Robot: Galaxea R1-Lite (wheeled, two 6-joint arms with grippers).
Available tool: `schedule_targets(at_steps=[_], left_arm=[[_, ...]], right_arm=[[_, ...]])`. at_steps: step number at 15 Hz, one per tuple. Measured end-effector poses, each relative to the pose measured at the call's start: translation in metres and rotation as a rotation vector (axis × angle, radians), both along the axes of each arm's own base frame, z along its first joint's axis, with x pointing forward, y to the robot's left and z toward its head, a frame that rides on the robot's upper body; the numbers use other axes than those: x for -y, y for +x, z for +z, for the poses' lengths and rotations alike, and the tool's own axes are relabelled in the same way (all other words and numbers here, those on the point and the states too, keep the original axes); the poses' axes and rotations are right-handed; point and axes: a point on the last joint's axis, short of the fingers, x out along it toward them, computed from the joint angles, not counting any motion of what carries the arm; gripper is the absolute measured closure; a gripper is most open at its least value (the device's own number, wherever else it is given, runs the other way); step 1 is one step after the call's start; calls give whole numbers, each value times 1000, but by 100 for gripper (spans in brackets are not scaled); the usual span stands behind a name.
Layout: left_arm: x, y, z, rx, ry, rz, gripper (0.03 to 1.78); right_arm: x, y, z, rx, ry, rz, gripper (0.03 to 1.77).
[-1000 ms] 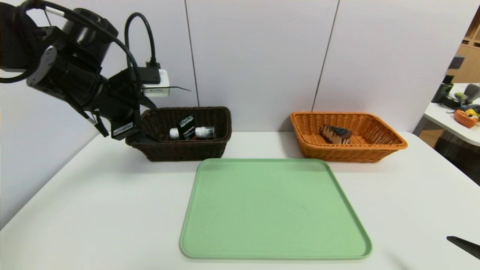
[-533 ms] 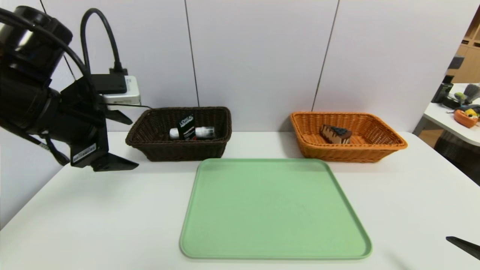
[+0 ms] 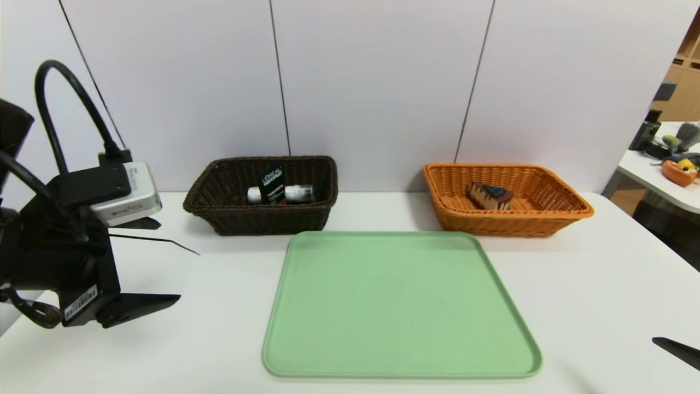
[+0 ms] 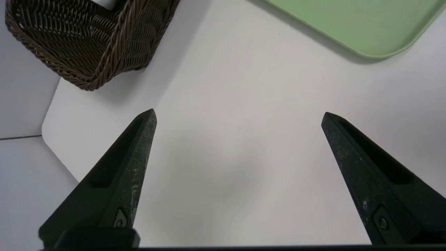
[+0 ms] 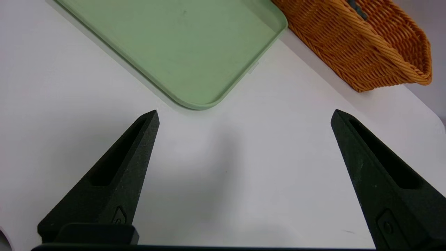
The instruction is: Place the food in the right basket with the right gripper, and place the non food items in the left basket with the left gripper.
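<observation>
- At about 8 o'clock in the head view, the left gripper hangs low over the table, jaws spread wide w/ nothing between them; the left wrist view shows only bare tabletop between the two fingers.
- Brown basket lies at roughly 1 o'clock from that gripper, well apart; in the wrist view its corner is beyond the finger tips, not under them.
- White tube w/ black label lies in the brown basket, long axis running 9-to-3 across the head view. Non-food, so it's in the proper basket.
- Green tray sits mid-table, btwn the two arms; surface looks bare in all three views.
- Orange basket at 2 o'clock from tray centre, holding a cake slice w/ dark topping – food, correct side.
- Right gripper is parked low at 4 o'clock, jaws wide apart and empty; only one finger tip shows at the head view's edge, so its exact pose there is hard to read.
- Judgement: no item is left on tray or table for either arm, so sorting looks done; the relation that matters is that both grippers are clear of their baskets, left arm nearer brown, right nearer orange. Probably only parking remains.
</observation>
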Motion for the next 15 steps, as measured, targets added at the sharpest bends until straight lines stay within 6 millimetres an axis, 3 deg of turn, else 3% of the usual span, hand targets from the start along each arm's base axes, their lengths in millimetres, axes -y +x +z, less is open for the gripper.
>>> schedule_targets(at_steps=[15], left_arm=[[-20, -75, -72, 72, -304, 316, 12]], right_arm=[[5, 11, 23, 39, 68, -193, 10]])
